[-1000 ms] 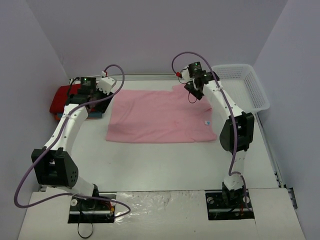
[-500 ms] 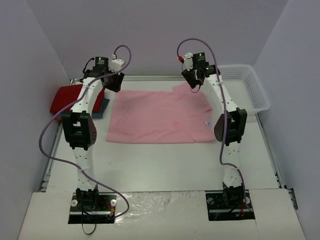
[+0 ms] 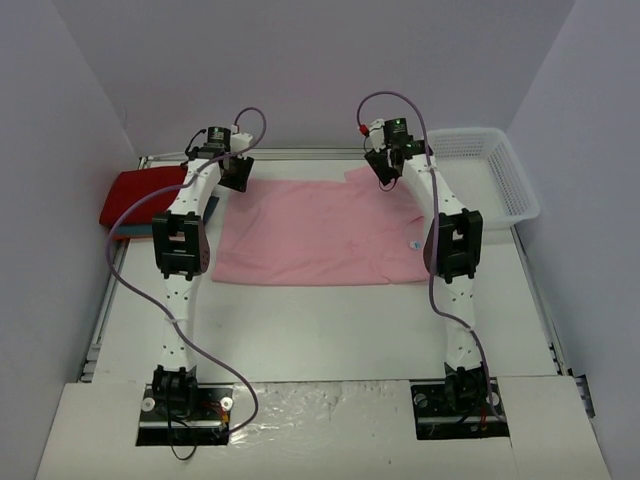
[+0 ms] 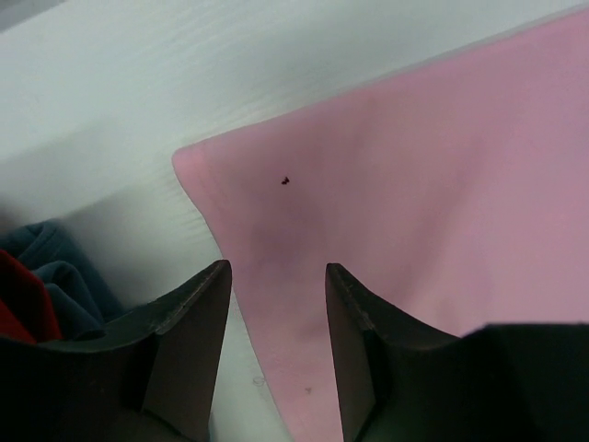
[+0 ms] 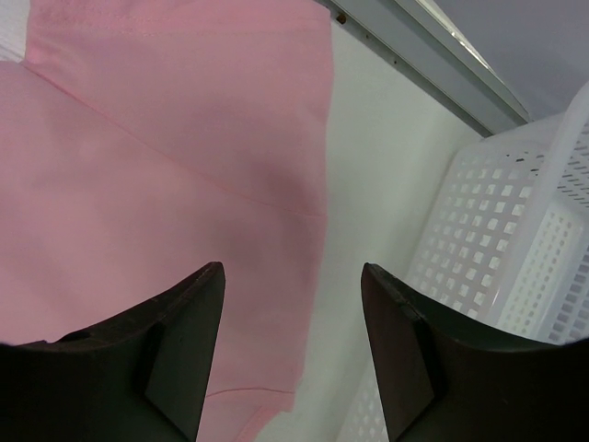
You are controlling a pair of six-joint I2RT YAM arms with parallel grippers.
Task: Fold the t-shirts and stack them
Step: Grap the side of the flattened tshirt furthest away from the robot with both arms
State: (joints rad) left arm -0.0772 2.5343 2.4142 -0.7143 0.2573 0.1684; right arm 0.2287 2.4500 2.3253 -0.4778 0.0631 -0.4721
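Note:
The light pink t-shirt (image 3: 315, 232) lies spread flat in the middle of the table. The red t-shirt (image 3: 140, 192) lies folded at the far left on the teal-blue t-shirt (image 3: 128, 230), of which an edge shows. My left gripper (image 3: 238, 172) is open and empty above the pink shirt's far left corner (image 4: 198, 161); the teal-blue shirt (image 4: 55, 267) and the red shirt (image 4: 14, 299) show at the left of its wrist view. My right gripper (image 3: 385, 168) is open and empty above the pink shirt's far right sleeve (image 5: 212, 101).
A white mesh basket (image 3: 485, 172) stands at the far right, close to the right gripper, and fills the right of its wrist view (image 5: 515, 249). A metal rail (image 5: 433, 64) runs along the table's back edge. Walls enclose the table.
Both arms have swung upright and reached toward the back. The left gripper moved right from the red shirt to the pink shirt's far left corner; the right gripper stayed over the far right sleeve.

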